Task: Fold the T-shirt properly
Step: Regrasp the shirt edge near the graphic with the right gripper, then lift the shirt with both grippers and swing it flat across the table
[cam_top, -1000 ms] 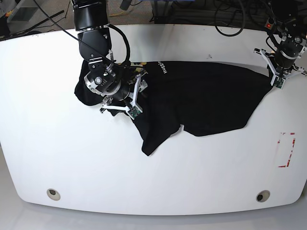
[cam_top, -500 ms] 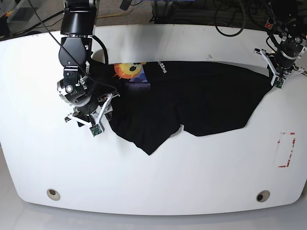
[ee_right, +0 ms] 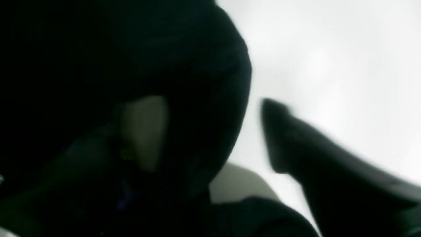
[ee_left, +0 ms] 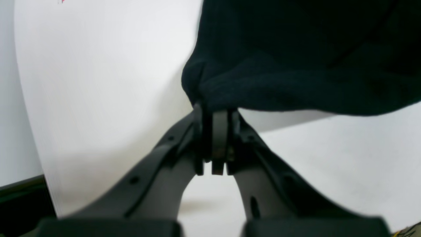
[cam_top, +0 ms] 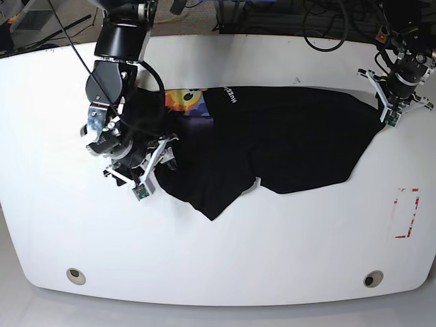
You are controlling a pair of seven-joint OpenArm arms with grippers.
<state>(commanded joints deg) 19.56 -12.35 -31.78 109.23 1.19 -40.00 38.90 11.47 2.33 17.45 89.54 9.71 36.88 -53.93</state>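
The black T-shirt lies spread and creased across the white table. Its yellow-orange graphic and white lettering show near the far edge. My left gripper is at the shirt's right corner, and in the left wrist view it is shut on a bunched edge of the cloth. My right gripper is over the shirt's left part. In the blurred right wrist view it stands open, with black cloth beneath one finger and a thin gap to the other finger.
A red-outlined rectangle is marked on the table at the right. Two round holes sit near the front edge. Cables and dark equipment lie behind the table's far edge.
My right arm has moved left off the middle of the shirt, uncovering the graphic, then slightly down and right. The shirt's left part shifted with it. The left arm has stayed still.
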